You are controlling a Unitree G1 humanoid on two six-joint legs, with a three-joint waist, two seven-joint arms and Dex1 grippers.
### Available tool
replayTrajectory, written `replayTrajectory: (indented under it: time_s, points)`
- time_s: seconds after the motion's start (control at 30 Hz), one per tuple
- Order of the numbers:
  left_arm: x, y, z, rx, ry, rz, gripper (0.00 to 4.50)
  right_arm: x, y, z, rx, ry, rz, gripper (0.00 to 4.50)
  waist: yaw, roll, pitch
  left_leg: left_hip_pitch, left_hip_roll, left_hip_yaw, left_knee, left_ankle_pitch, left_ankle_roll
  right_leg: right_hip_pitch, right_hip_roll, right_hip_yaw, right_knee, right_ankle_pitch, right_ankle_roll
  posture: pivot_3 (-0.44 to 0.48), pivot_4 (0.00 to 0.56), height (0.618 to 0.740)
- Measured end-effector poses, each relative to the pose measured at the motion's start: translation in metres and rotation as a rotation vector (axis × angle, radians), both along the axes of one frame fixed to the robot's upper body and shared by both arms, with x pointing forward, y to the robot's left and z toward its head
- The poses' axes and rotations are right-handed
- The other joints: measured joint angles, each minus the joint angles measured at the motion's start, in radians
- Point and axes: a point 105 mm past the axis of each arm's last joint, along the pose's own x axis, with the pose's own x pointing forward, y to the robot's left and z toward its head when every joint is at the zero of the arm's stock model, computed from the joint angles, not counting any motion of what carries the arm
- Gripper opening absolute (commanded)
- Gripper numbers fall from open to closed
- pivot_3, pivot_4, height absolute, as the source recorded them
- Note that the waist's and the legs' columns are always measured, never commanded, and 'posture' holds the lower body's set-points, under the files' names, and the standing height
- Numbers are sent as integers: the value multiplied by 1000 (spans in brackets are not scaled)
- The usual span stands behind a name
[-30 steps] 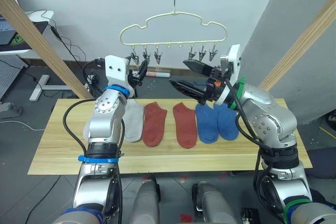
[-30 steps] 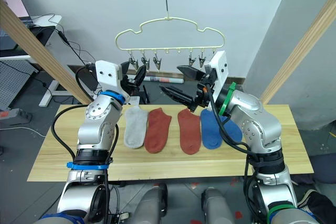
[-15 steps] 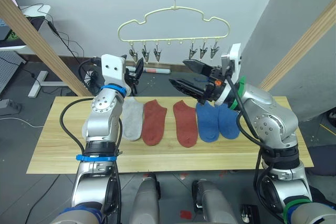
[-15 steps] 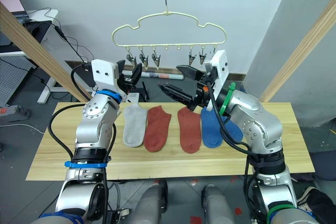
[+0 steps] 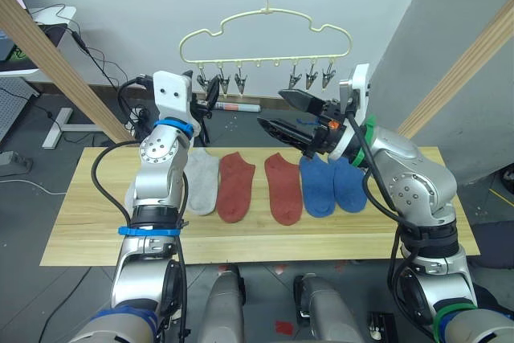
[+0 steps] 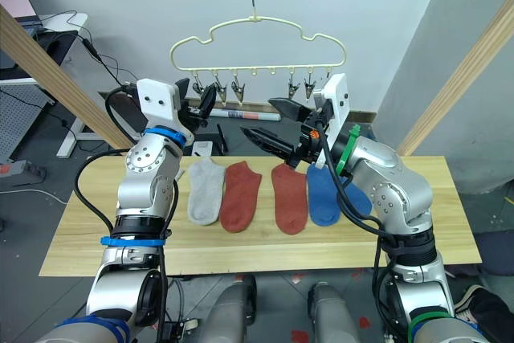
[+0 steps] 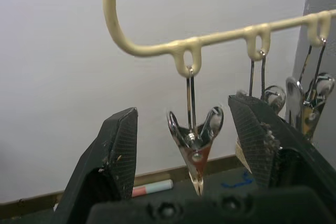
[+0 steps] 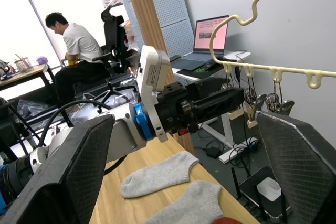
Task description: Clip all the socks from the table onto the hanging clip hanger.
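a: how far along?
b: nothing clipped yet. the socks [image 5: 273, 186] lie side by side on the worktop [image 5: 88, 214], long axes running front to back. the hanger [image 5: 265, 34] hangs above, clips bare.
a: claws?
b: left claw [image 7: 184, 145] open around the end clip [image 7: 195, 145]; right claw [image 5: 285, 114] open, empty.

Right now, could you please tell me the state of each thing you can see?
Left end effector: open, fingers either side of the hanger's end clip.
Right end effector: open, holding nothing.
Hanger: hanging, no socks on its clips.
Socks: lying flat on the table.
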Motion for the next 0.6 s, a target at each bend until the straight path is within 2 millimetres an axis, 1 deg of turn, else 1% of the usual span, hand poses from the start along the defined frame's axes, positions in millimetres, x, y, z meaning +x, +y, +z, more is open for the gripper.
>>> replayTrajectory:
  time_s: [0.2,0.27,0.3,0.43,0.53,0.6]
  points:
    - [1,1,-2,3,8,2,3018,0,0,0,0,0,0,4500,0,0,0,0,0,0,0,0,0,0,0,0,0,0,0,-33,316,740]
    - [1,1,-3,6,11,2,2626,0,0,0,0,0,0,4500,0,0,1,0,0,0,0,0,0,0,0,0,0,0,0,-31,317,740]
    - [1,1,-3,6,11,2,2512,0,0,0,0,0,0,4500,0,0,1,0,0,0,0,0,0,0,0,0,0,0,0,-31,317,740]
    - [1,0,-3,10,11,-12,1222,0,0,0,1,0,0,4500,0,0,1,0,0,0,0,0,0,0,0,0,0,0,0,-31,315,740]
    - [1,-1,-3,9,11,-19,500,0,0,0,1,0,0,4500,0,0,1,0,0,0,0,0,0,0,0,0,0,0,0,-30,315,740]
    - [1,-1,-3,8,11,-20,186,0,0,0,1,0,1,4500,0,0,1,0,0,0,0,0,0,0,0,0,0,0,0,-31,313,740]
